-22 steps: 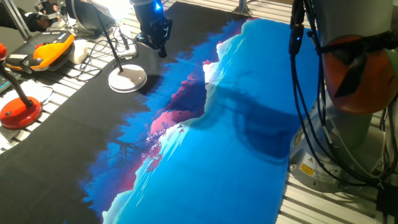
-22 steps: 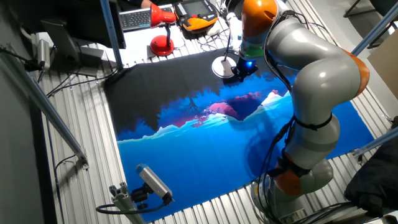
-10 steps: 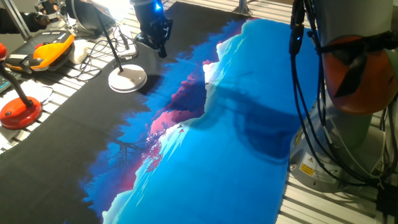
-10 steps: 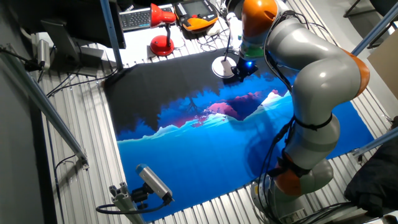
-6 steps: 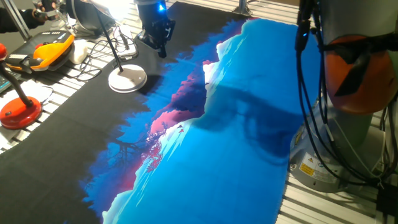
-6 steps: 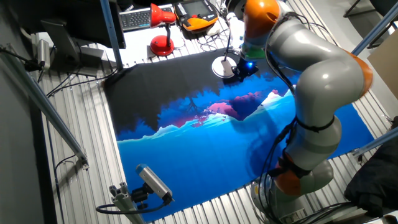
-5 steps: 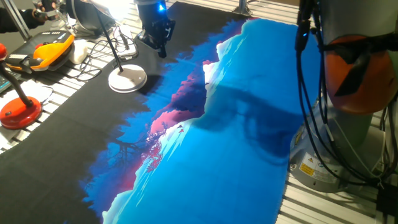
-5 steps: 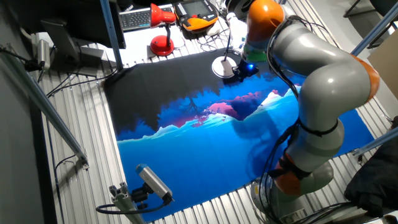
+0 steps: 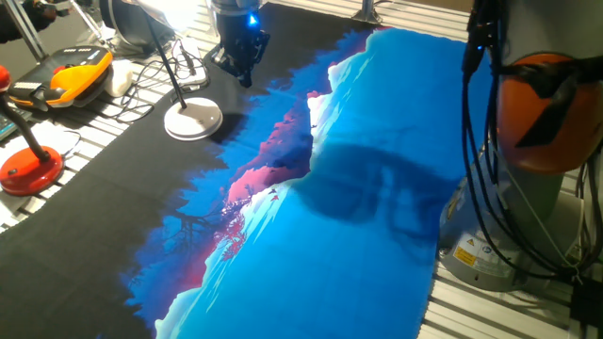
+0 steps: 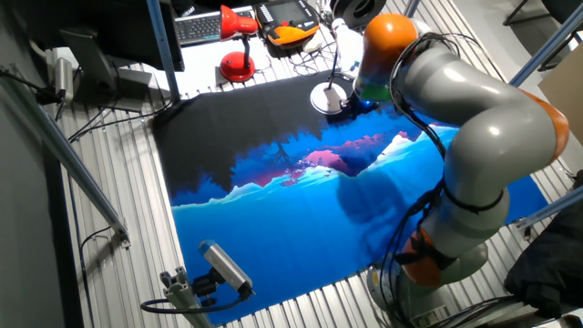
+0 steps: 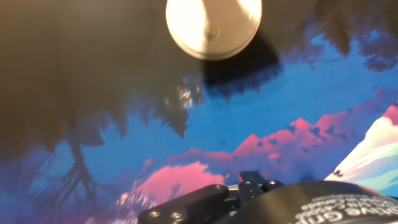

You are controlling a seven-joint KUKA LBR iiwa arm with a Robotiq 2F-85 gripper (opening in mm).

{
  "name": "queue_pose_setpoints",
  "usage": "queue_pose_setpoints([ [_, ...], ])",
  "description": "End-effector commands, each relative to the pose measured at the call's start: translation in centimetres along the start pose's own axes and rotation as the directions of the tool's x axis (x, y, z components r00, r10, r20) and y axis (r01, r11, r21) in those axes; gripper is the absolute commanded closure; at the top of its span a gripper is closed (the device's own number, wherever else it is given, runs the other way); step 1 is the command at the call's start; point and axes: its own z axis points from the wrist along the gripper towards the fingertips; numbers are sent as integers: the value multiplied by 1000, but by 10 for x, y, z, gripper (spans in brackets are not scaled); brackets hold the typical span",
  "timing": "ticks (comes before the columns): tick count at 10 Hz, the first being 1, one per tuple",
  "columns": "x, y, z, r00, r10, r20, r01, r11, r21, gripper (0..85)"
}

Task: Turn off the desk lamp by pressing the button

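The desk lamp has a flat round white base [image 9: 193, 120], a thin dark slanted stem [image 9: 168, 66] and a bright lit head [image 9: 174, 11]. The base also shows in the other fixed view [image 10: 326, 96] and at the top of the hand view [image 11: 213, 25], with a small round mark near its middle. My gripper [image 9: 237, 68] hangs well above the dark mat, just right of the base and apart from it. In the other fixed view the gripper [image 10: 345, 109] is beside the base. One fixed view shows the fingertips.
A lamp with a round red base [image 9: 28, 168] stands at the left. An orange pendant [image 9: 80, 75] and cables lie behind the white lamp. The blue and black printed mat [image 9: 358, 235] covers the table. The arm's own base [image 9: 528, 141] stands at the right.
The gripper has turned slightly in place. The arm's upper links have swung, and their shadow on the blue mat has moved. The lamp head stays lit.
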Motion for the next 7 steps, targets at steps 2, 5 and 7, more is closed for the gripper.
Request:
queue_pose_setpoints([
  [2,0,0,0,999,10,49,-11,1000,12,850],
  [5,0,0,0,996,5,93,-10,999,45,850],
  [7,0,0,0,992,23,128,-32,997,68,850],
])
